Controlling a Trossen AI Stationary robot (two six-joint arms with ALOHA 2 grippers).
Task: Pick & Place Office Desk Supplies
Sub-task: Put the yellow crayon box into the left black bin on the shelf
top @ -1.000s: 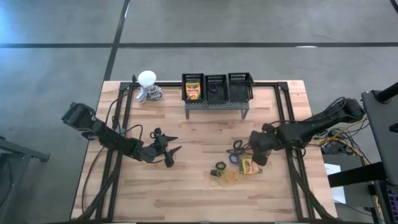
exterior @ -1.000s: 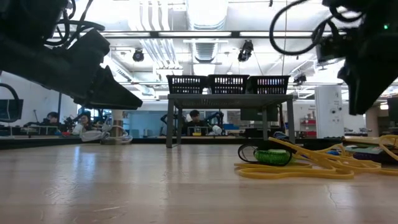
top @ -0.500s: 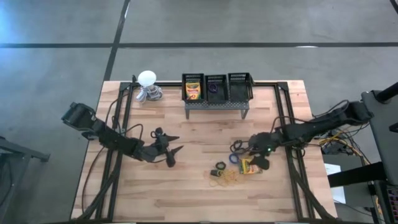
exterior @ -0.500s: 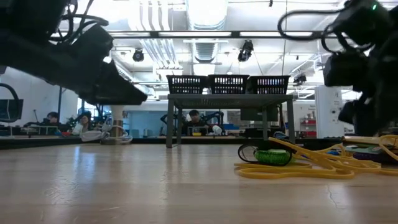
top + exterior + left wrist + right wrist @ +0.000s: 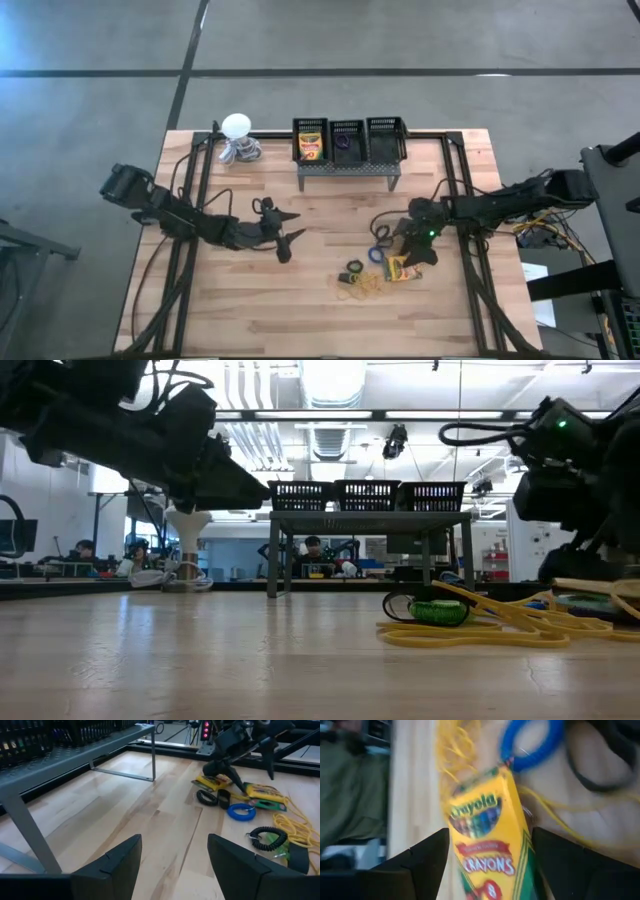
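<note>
A yellow-and-green crayon box lies flat on the table right of centre. My right gripper is open and tipped down over it, one finger along each long side. Past the box lie a blue ring, black rings and a tangle of yellow rubber bands. A second crayon box shows in the left wrist view. My left gripper hovers open and empty left of centre, pointing toward the supplies. My right gripper's open fingers stand close beside the long sides of the crayon box, slanting down along its length from the table's right. The box lies flat on the wood. Whether the fingers touch it I cannot tell.
A black three-compartment basket rack stands on legs at the far middle, with a crayon box in its left basket and a dark ring in the middle one. A white ball on a coiled grey base sits at the far left.
My right gripper has dropped and tilted up from pointing straight down to a slant over the crayon box, shifting slightly toward the table's left. My left gripper has drifted toward the table's right and risen a little. The supplies lie where they were.
</note>
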